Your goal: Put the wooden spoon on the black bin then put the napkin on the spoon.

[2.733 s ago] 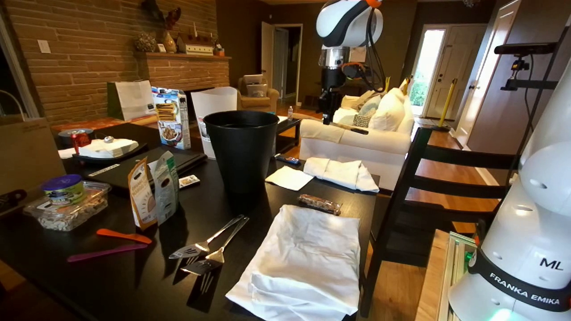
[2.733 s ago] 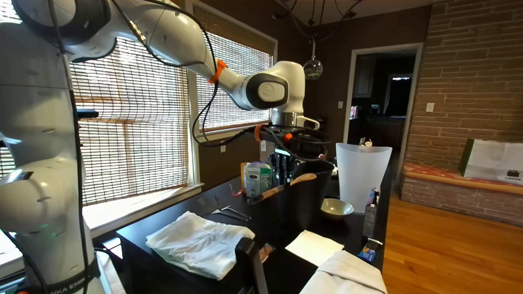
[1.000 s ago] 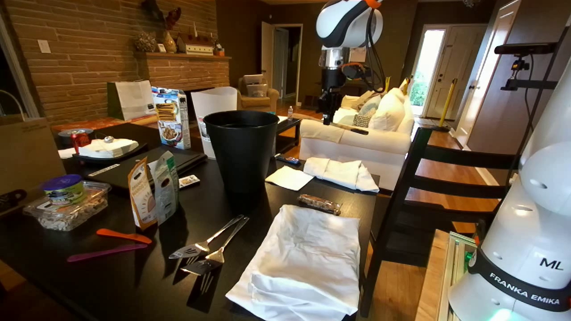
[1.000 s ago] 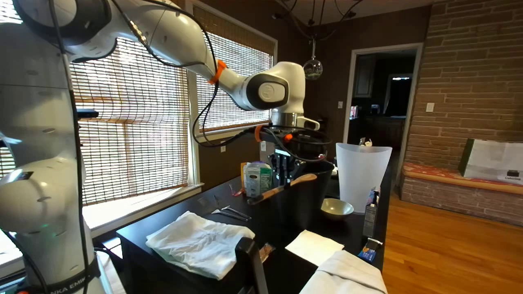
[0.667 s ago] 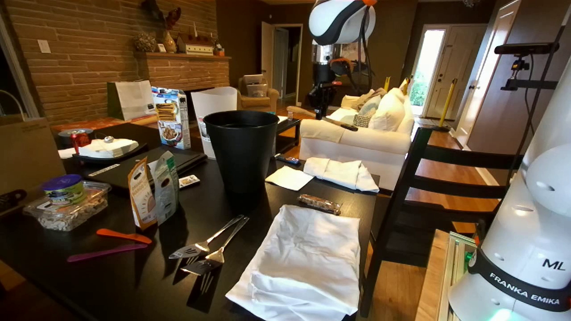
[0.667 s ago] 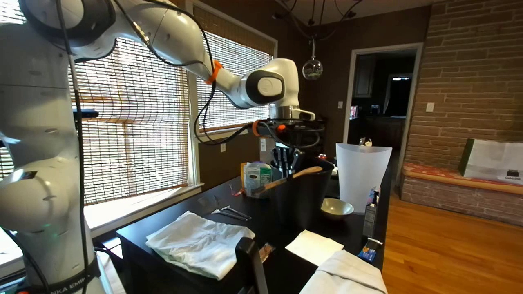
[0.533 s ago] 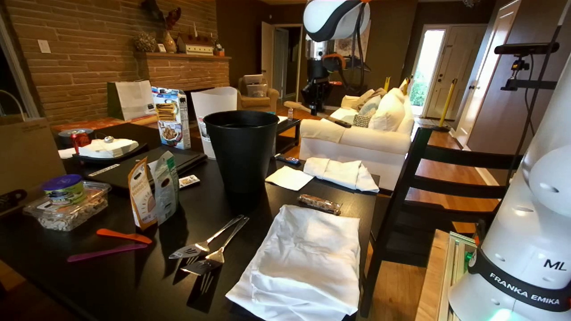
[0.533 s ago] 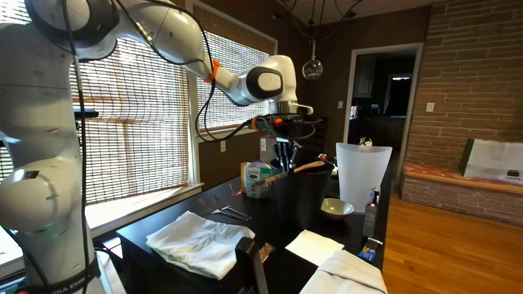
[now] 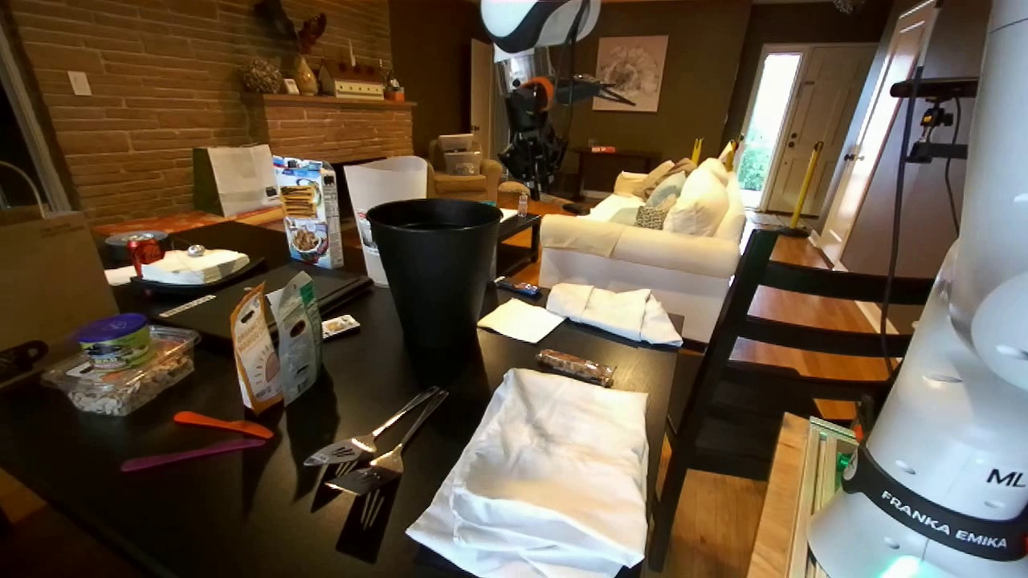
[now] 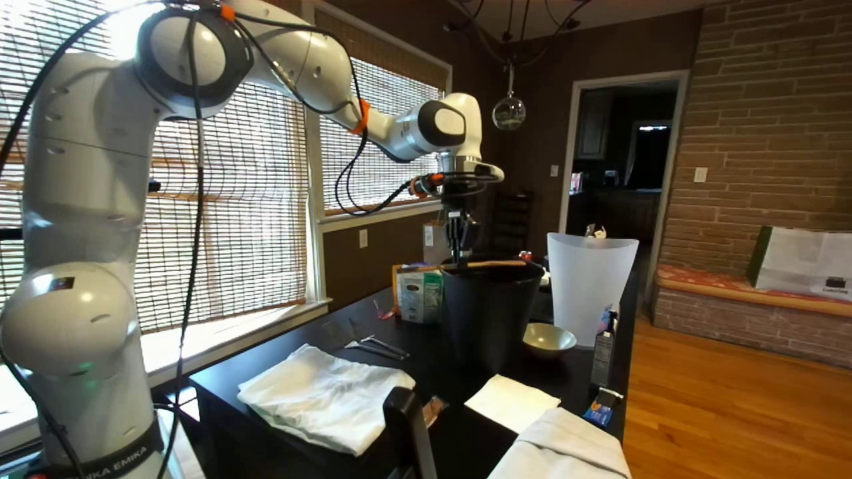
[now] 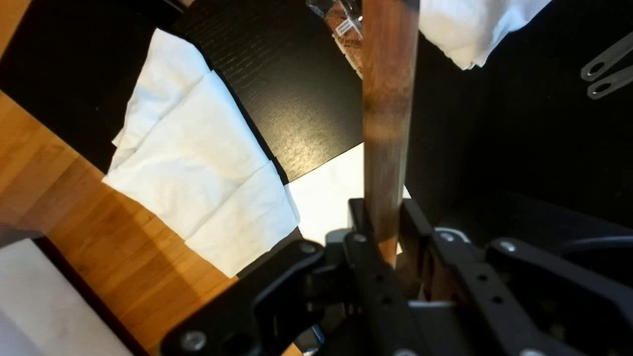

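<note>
My gripper [image 9: 536, 191] is shut on the handle of the wooden spoon [image 10: 496, 264] and holds it in the air. In the wrist view the fingertips [image 11: 382, 212] pinch the spoon handle [image 11: 388, 104], which points up the picture. In an exterior view the spoon's bowl end [image 9: 511, 188] shows beside the fingers. The black bin [image 9: 434, 277] stands upright on the table; in an exterior view the gripper [image 10: 458, 261] and spoon appear at the height of the bin's rim [image 10: 492, 319]. The white square napkin [image 9: 520, 321] lies flat beside the bin, also in the wrist view [image 11: 326, 198].
A large white folded cloth [image 9: 554, 466], a rumpled white cloth [image 9: 614, 313] and a snack bar [image 9: 574, 367] lie on the table. Two pouches [image 9: 277, 349], metal serving tools [image 9: 377, 449], a frosted white bin [image 10: 589, 286] and a bowl [image 10: 547, 338] stand or lie around the black bin.
My gripper has carried the spoon toward the black bin, leftward in an exterior view, and a little higher. The spoon has turned and looks nearly level. The bin and napkin have not moved.
</note>
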Available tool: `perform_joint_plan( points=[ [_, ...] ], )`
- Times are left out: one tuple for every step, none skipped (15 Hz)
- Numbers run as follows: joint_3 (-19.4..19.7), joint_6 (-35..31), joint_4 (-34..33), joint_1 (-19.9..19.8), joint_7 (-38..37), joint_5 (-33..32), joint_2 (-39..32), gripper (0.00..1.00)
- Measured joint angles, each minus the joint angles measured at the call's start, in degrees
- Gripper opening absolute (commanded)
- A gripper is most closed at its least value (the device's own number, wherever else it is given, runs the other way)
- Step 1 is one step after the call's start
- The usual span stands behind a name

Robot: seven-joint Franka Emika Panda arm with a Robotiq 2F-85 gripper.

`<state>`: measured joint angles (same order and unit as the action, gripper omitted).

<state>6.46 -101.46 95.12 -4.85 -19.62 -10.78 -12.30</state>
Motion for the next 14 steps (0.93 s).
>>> perform_joint_plan(
  points=[
    [-0.04, 1.83, -2.33, 0.49, -2.00, 0.33, -1.82, 0.05],
    [-0.07, 3.28, -4.48, 0.91, -3.64, 0.66, -3.53, 0.20],
    [-0.08, 4.16, -6.42, 1.25, -4.77, 1.01, -5.03, 0.20],
    [-0.08, 4.77, -8.02, 1.46, -5.43, 1.30, -6.27, 0.20],
    [-0.08, 5.18, -9.09, 1.56, -5.71, 1.43, -7.11, 0.20],
    [-0.07, 5.36, -9.78, 1.56, -5.82, 1.51, -7.61, 0.20],
    [-0.04, 5.50, -10.12, 1.54, -5.85, 1.54, -7.82, 0.20],
    [-0.03, 5.56, -10.26, 1.52, -5.86, 1.57, -7.86, 0.20],
    [-0.02, 5.60, -10.35, 1.52, -5.87, 1.58, -7.86, 0.05],
    [-0.03, 5.63, -10.42, 1.51, -5.88, 1.59, -7.86, 0.05],
    [0.00, 5.63, -10.43, 1.52, -5.88, 1.58, -7.86, 0.05],
    [0.01, 5.54, -10.43, 1.53, -5.88, 1.57, -7.89, 0.05],
    [0.02, 5.14, -10.43, 1.53, -6.07, 1.57, -7.90, 0.05],
    [0.02, 4.62, -10.43, 1.54, -6.44, 1.57, -7.91, 0.05]
  ],
)
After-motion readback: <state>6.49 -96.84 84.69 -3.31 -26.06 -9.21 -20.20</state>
